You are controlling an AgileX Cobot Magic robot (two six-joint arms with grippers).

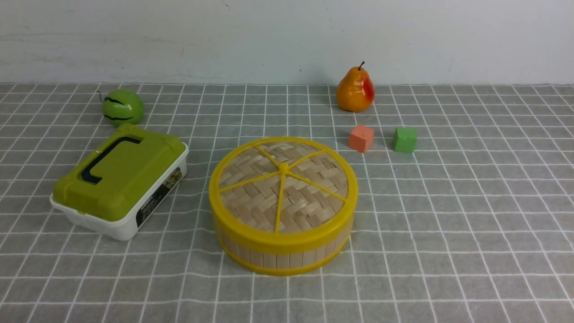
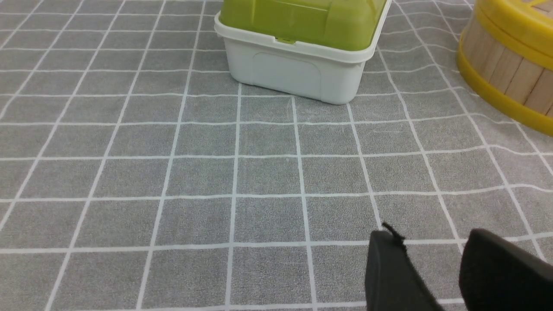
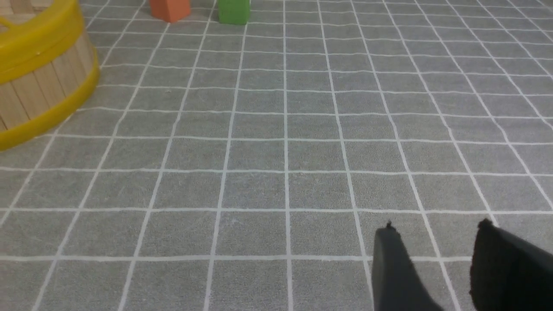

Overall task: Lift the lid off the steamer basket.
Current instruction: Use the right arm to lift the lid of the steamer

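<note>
The front view faces the wall [image 1: 287, 40] from above; both low wrist views catch the steamer basket [image 2: 510, 77].

There is one steamer basket [image 1: 278, 258], with one lid [image 1: 283, 181] on it. It sits ahead of both grippers, to the right of the left gripper [image 2: 432, 242] and to the left of the right gripper [image 3: 436, 233]. The lid has five yellow spokes and one knob.

One white box [image 2: 298, 71] with one green top stands straight ahead of the left gripper.

There are two fruits. One green fruit [image 1: 122, 106] lies beyond the box from the left gripper, and one pear [image 1: 355, 92] lies far ahead of the right gripper.

There are two cubes, one orange cube [image 3: 170, 9] and one green cube [image 3: 233, 11], side by side well ahead of the right gripper.

There are two grippers, and each shows two dark fingers [image 2: 389, 272] set apart.
</note>
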